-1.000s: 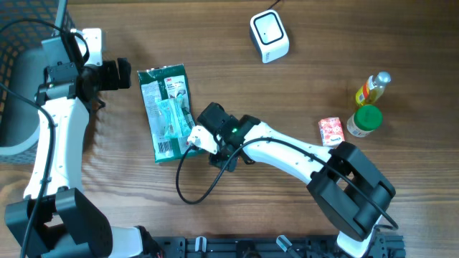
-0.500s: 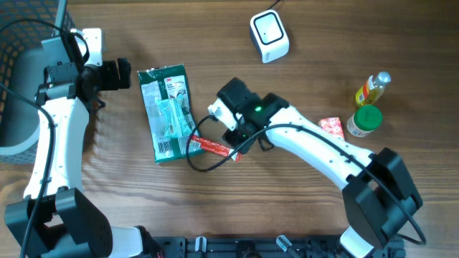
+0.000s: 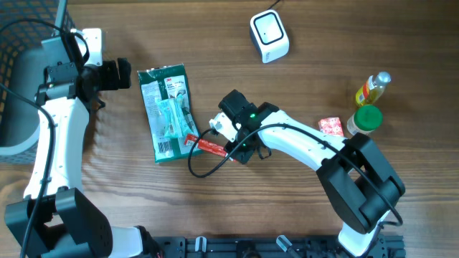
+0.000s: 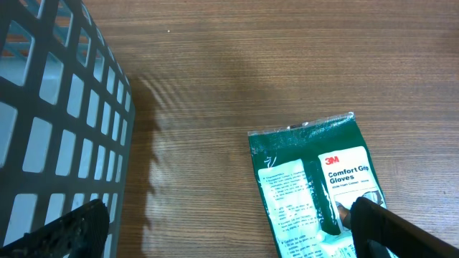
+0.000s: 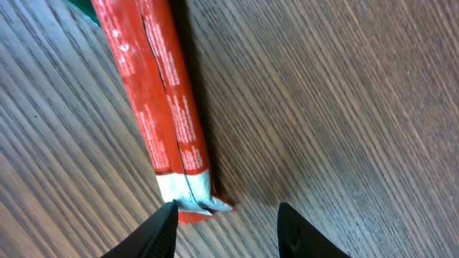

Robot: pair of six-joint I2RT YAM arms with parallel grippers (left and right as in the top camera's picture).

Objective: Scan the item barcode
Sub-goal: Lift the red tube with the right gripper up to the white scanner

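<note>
One red stick packet is lying flat on the wooden worktop, just right of the single green glove pack. One white scanner is sitting well apart at the far edge. At the right side, one yellow bottle, one green-capped jar and one small red-and-white box are standing close together. One dark mesh basket is sitting at the far left. Two arms are reaching in.

The glove pack is lying between the packet and the left arm. Its lower right corner is meeting the packet's left end, though which one is on top is not clear. A black cable is looping in the air over the packet.

The packet's long axis is running diagonally, from its left end by the glove pack down to its right end nearer the front edge. The white sealed end is pointing at the right end effector. This end effector is hanging over that end with its fingers spread, bare wood showing between them. One finger is sitting just beside the packet's tip, pinching nothing.

The left end effector is hovering beside the basket with its fingers spread wide, gripping nothing, and the top of the glove pack is showing beneath it.
</note>
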